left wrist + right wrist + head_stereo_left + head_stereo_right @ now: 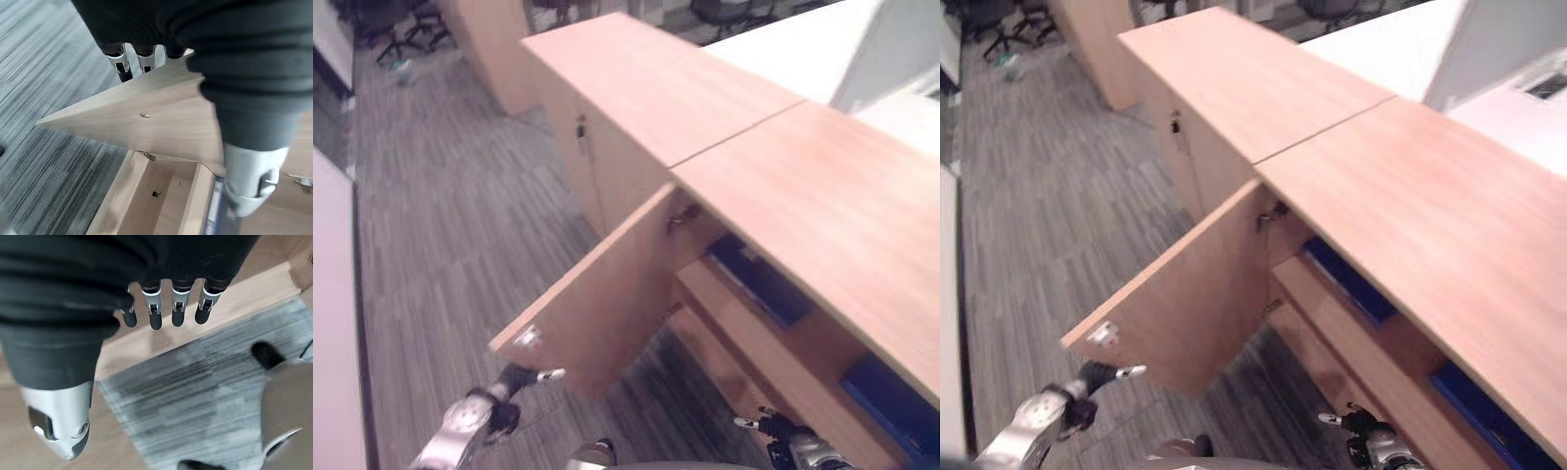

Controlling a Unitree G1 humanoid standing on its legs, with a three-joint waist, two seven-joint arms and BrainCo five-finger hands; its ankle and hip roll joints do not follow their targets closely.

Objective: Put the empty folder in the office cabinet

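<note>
Low wooden office cabinet point(822, 206) along the right of the head views, under a long flat top, with its door point(607, 299) swung wide out over the grey striped carpet point(450, 225). Inside the opened bay, wooden shelves point(759, 343) carrying blue folders point(759, 279) lying flat on the upper level, and more blue point(891, 397) lower right on the same level. A second cabinet section point(597, 147) farther off with door closed and a small lock point(579, 127) on its front. Left hand point(524, 377) low in the scene, just below the free outer corner of the open door, fingers straight and relaxed and clamped on nothing; in the left wrist view the dark-tipped fingers point(122, 61) extending past the door's edge, the door's inner face and the bay's wooden compartments beyond them. Right hand point(773, 426) low at the right beside the cabinet's bottom shelf, fingers point(166, 313) straight, side by side and empty, over a wooden ledge and carpet. No folder in either hand; the blue folders on the shelves inside the cabinet. Office chairs point(401, 24) in the far background.
</note>
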